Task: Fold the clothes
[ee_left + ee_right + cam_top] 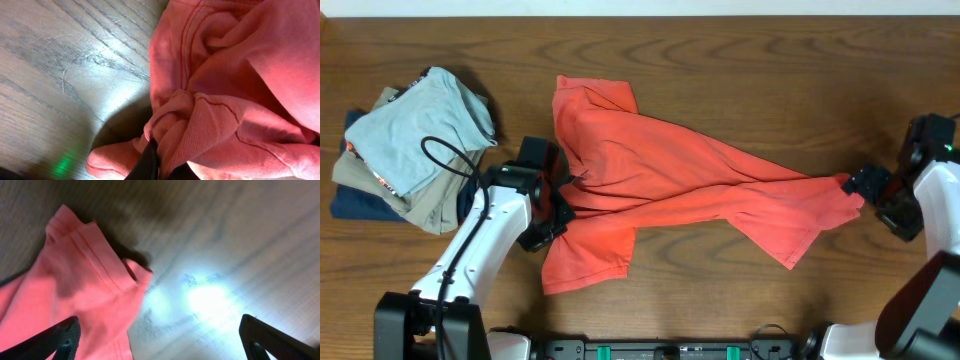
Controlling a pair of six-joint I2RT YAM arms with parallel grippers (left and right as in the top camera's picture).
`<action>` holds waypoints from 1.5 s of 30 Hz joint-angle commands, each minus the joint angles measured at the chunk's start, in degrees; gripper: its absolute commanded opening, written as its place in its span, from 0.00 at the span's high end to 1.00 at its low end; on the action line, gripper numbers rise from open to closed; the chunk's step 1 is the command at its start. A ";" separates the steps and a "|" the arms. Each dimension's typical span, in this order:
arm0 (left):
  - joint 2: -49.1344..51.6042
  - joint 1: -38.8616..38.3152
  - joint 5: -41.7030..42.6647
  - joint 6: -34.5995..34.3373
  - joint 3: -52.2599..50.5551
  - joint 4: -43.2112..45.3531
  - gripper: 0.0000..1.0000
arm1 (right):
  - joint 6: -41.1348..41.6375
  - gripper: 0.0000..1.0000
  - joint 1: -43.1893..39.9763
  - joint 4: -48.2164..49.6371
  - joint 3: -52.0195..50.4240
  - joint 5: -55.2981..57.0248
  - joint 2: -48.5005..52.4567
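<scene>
The coral-red T-shirt (670,185) lies crumpled and stretched across the middle of the table, with no lettering or tag showing. My left gripper (558,192) is shut on a bunched fold of the shirt (210,125) at its left side. My right gripper (880,195) is open just past the shirt's right corner (835,195). In the right wrist view the hemmed corner (85,280) lies beyond the left finger's tip, with bare table between it and the right finger.
A stack of folded garments, light blue-grey (420,125) on top of khaki (430,205) and navy (355,200), sits at the left of the wooden table (750,80).
</scene>
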 commanded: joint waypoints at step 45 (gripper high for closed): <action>-2.40 -0.02 -1.07 10.60 3.26 -0.90 0.94 | -7.17 0.99 -2.67 -2.91 -0.35 -9.64 -7.32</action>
